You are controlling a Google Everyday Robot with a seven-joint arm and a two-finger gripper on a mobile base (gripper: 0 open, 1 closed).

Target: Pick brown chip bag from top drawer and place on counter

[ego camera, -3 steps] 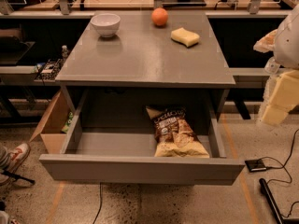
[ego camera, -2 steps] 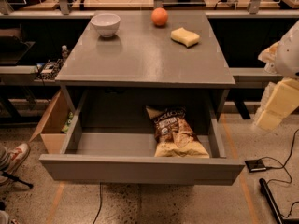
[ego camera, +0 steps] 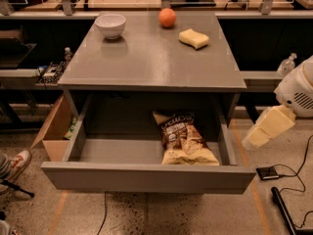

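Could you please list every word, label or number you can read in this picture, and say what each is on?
Brown chip bag, lying in the open top drawer: white script lettering near its top, too blurred to read.
Gripper, off to the right of the drawer: no markings visible.
White bowl, orange and yellow sponge on the counter: no text.

Counter smooth, semi-gloss; brown chip bag crinkly; gripper at right, matt plastic
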